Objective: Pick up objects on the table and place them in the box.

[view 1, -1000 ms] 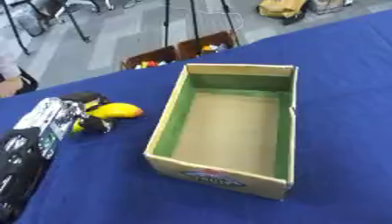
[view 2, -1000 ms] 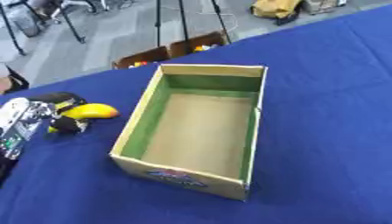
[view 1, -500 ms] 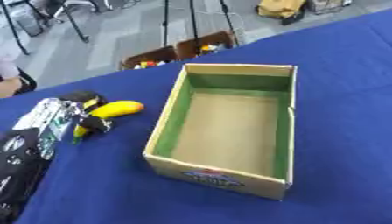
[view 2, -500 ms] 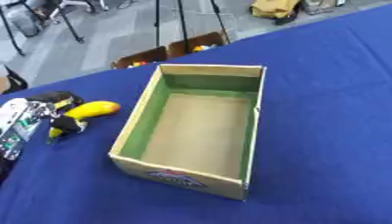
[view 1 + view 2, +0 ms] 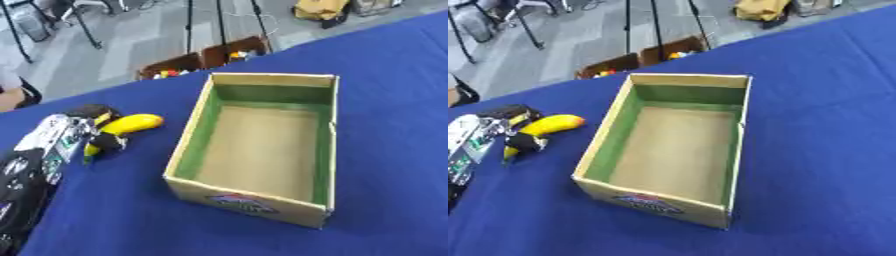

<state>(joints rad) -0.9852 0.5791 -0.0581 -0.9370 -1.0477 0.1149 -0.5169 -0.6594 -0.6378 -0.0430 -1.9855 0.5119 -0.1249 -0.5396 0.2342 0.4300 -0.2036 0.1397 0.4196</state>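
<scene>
Banana [image 5: 122,127] pinched in curled left hand [image 5: 83,132] near worktop's [image 5: 394,90] left edge; best lifted clear over box [image 5: 254,150] wall before release.

Beyond my blue table [image 5: 394,75] a grey floor [image 5: 140,45] is stretching away, with black stand legs [image 5: 203,20] rising from it, an open brown crate [image 5: 206,57] of bright bits sitting near, and a tan bag [image 5: 319,9] lying farther back.

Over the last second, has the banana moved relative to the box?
No. The banana, held in the left robot hand, has stayed in about the same place, its tip pointing toward the box near its left wall.
</scene>
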